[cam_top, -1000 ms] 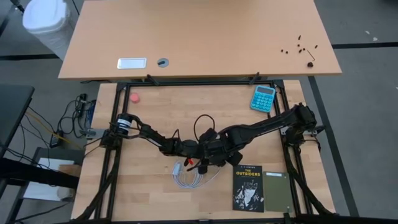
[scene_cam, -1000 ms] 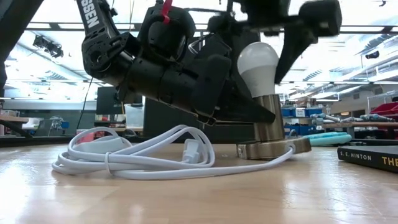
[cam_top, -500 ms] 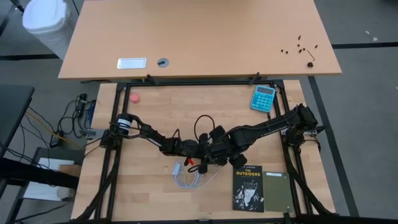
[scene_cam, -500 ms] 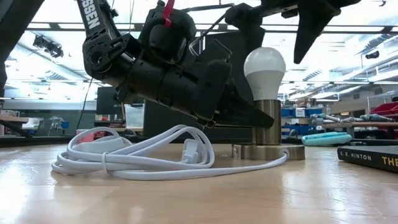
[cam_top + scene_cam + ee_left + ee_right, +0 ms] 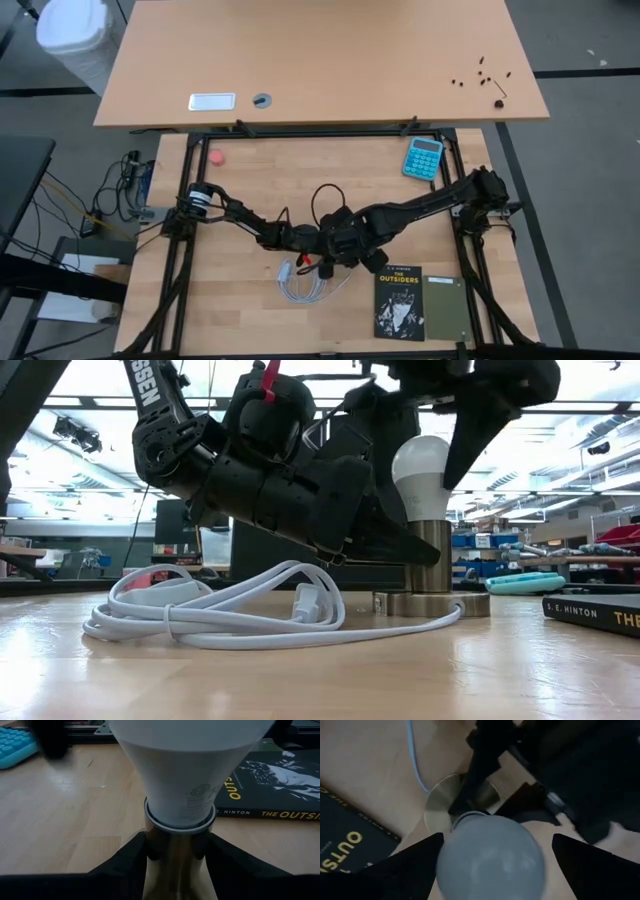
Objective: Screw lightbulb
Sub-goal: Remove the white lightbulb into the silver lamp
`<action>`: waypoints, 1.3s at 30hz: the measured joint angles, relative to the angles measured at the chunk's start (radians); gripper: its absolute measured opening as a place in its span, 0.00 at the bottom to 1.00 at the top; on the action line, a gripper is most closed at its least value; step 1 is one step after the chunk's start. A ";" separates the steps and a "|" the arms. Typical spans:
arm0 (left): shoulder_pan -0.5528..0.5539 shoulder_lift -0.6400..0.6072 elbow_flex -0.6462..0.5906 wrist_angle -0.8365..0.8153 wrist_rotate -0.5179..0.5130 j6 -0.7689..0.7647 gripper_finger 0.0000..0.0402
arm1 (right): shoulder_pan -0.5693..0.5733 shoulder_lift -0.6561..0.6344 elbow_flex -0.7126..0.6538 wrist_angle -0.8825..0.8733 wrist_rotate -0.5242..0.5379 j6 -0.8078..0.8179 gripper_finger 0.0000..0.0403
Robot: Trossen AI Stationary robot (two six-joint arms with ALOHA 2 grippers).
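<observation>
The white lightbulb (image 5: 425,465) stands upright in a metal socket whose stem (image 5: 432,555) rises from a round base (image 5: 432,603) lying flat on the table. My left gripper (image 5: 415,545) is shut on that stem. My right gripper (image 5: 492,865) hangs open over the lightbulb (image 5: 490,855), pointing down. Its fingers (image 5: 395,870) stand on either side of the dome. In the high view both grippers (image 5: 340,245) meet at mid-table and hide the bulb. My left gripper pinches the socket's upright stem (image 5: 175,865) just below the bulb, between its two fingers (image 5: 135,855). It comes almost level from the table's left, slanting slightly down. The socket stands upright with its base on the table. My right gripper straddles the bulb's dome from above; I cannot tell whether a finger touches it.
A coiled white cable (image 5: 220,610) lies on the near-left side of the socket. A black book (image 5: 400,300) and a green notebook (image 5: 447,308) lie at the near right. A blue calculator (image 5: 423,157) sits at the far right, and a small red object (image 5: 215,157) at the far left.
The socket's base stood tipped with the bulb leaning. It has settled flat, and the bulb now stands upright. My right gripper rose off the bulb, rolled about its wrist, and came back down over the dome, staying open throughout.
</observation>
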 joint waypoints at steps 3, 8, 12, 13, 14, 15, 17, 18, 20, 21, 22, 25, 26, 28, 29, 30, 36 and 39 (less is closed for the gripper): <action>0.000 0.000 0.000 0.000 -0.006 0.000 0.44 | -0.002 0.000 -0.028 0.032 -0.023 -0.005 0.94; 0.000 0.000 0.000 0.000 -0.006 0.000 0.44 | -0.001 0.000 -0.072 0.095 -0.030 0.000 0.93; 0.000 0.000 0.000 -0.002 -0.006 0.000 0.44 | -0.002 0.000 -0.093 0.116 -0.047 0.092 0.93; 0.000 0.000 0.000 -0.003 -0.006 0.000 0.44 | -0.002 0.000 -0.092 0.126 -0.044 0.130 0.93; 0.000 0.000 0.000 -0.003 -0.006 0.000 0.44 | -0.002 -0.002 -0.089 0.127 -0.029 0.170 0.93; 0.000 0.000 0.000 -0.003 -0.006 0.000 0.44 | -0.002 -0.002 -0.085 0.119 -0.008 0.204 0.93; 0.000 0.000 0.000 -0.003 -0.006 0.000 0.44 | -0.002 -0.002 -0.075 0.114 0.015 0.268 0.93; 0.000 0.000 0.000 -0.004 -0.006 0.000 0.44 | -0.002 -0.003 -0.073 0.117 0.018 0.299 0.93; 0.000 0.000 0.000 -0.004 -0.006 0.000 0.44 | -0.002 -0.003 -0.073 0.112 0.008 0.362 0.93; 0.000 0.000 0.000 -0.004 -0.006 0.000 0.44 | -0.002 -0.003 -0.073 0.108 -0.009 0.397 0.93; 0.000 0.000 0.000 -0.004 -0.006 0.001 0.44 | -0.003 -0.003 -0.073 0.101 -0.026 0.434 0.93; 0.000 0.000 0.000 -0.005 -0.005 0.001 0.44 | -0.004 -0.003 -0.073 0.064 -0.058 0.545 0.93; 0.000 0.000 0.000 -0.005 -0.005 0.001 0.44 | -0.005 -0.003 -0.073 0.051 -0.060 0.581 0.93; 0.000 0.000 0.000 -0.005 -0.005 0.001 0.44 | -0.010 -0.003 -0.073 0.021 -0.063 0.659 0.94; 0.000 0.000 0.000 -0.005 -0.005 0.001 0.44 | -0.014 -0.003 -0.073 0.012 -0.067 0.705 0.94; 0.000 0.000 0.000 -0.005 -0.005 0.000 0.44 | -0.018 -0.003 -0.073 0.008 -0.071 0.748 0.94; 0.000 0.000 -0.001 -0.005 -0.005 -0.003 0.44 | -0.038 -0.004 -0.073 0.008 -0.079 0.985 0.94; 0.000 0.000 -0.001 -0.006 -0.001 -0.003 0.44 | -0.044 -0.004 -0.073 0.014 -0.081 1.119 0.94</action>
